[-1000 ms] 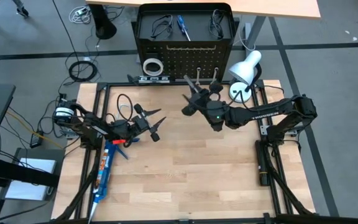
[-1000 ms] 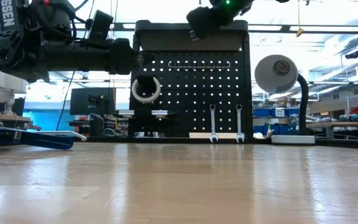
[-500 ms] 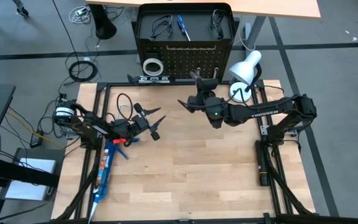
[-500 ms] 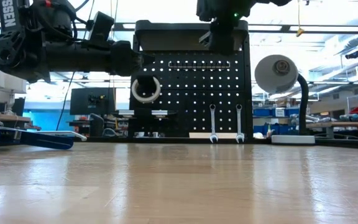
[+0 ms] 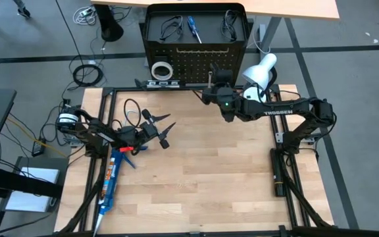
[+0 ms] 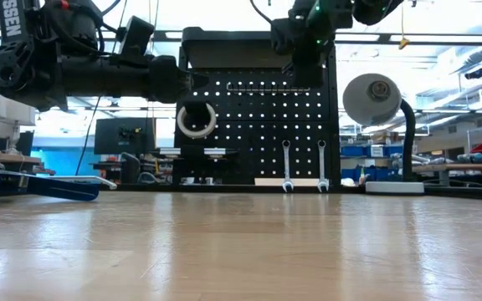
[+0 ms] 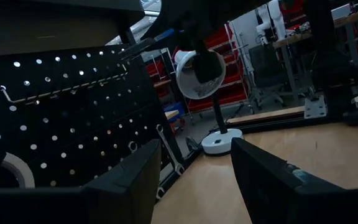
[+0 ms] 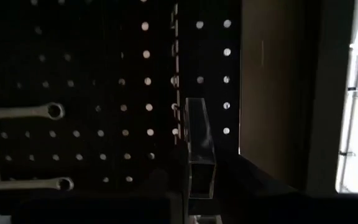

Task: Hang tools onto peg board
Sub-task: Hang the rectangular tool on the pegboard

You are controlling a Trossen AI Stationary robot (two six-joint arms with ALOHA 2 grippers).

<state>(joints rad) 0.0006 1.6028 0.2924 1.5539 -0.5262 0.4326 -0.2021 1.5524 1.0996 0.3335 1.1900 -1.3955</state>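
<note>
while the left gripper sat parked w/ fingers spread, holding nothing, over the left of the table, the right gripper swung round from mid-table to face the peg board. its fingers are pinched nearly shut on a small clear block just off the holes, wrenches hanging below, so likely lining up a hang.

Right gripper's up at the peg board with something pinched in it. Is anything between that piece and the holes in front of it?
Yes, a thin metal rail. The right gripper holds a small clear piece close to the peg board, with the board's rail ahead of it. The wrenches hang lower on the board, off its line.
</note>
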